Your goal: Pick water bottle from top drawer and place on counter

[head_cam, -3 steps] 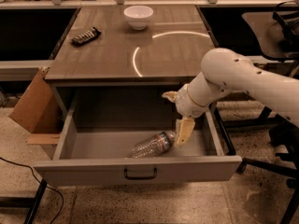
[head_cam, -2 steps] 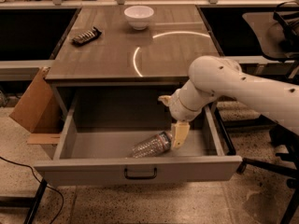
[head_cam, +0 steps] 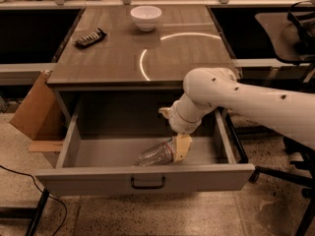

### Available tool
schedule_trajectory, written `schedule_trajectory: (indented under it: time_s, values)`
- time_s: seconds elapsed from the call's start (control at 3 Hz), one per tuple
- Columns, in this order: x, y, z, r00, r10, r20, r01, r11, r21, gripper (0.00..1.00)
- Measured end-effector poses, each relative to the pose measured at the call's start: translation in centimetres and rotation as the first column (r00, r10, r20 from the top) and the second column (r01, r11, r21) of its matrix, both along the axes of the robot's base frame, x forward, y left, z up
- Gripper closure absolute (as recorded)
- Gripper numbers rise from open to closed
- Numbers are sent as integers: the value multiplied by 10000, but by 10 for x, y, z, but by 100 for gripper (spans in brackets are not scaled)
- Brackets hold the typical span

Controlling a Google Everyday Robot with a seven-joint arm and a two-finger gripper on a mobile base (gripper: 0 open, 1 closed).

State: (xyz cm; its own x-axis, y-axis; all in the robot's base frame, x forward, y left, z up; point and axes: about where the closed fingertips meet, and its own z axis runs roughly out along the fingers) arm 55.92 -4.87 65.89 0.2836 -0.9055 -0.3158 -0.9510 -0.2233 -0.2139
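Note:
The water bottle [head_cam: 154,155], clear and ribbed, lies on its side on the floor of the open top drawer [head_cam: 142,178], near the front middle. My gripper [head_cam: 180,148] hangs down into the drawer from the white arm [head_cam: 236,100] and sits at the bottle's right end, overlapping it. The counter [head_cam: 118,58] above the drawer is grey-brown wood grain with a bright curved reflection.
A white bowl [head_cam: 146,16] and a dark flat object [head_cam: 90,37] sit on the far part of the counter. A cardboard box [head_cam: 33,109] leans at the drawer's left side. A dark chair [head_cam: 295,28] stands at the right. The drawer's right wall [head_cam: 224,136] is close to my arm.
My arm has moved left and lower into the drawer, bringing the gripper from beside the bottle onto its right end. The bottle has not visibly moved.

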Motion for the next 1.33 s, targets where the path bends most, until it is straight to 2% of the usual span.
schedule_trajectory:
  time_s: [0.33, 0.67, 1.0, 1.33]
  values:
    - [-4, 14, -16, 9995, 230, -236, -234, 9996, -155, 0]
    - [-8, 28, -34, 9972, 449, -598, -460, 9988, -159, 26]
    - [-11, 31, -41, 9955, 474, -823, -490, 9986, -179, 49]
    - [-10, 17, -31, 9960, 93, -891, -76, 9998, 191, 73]
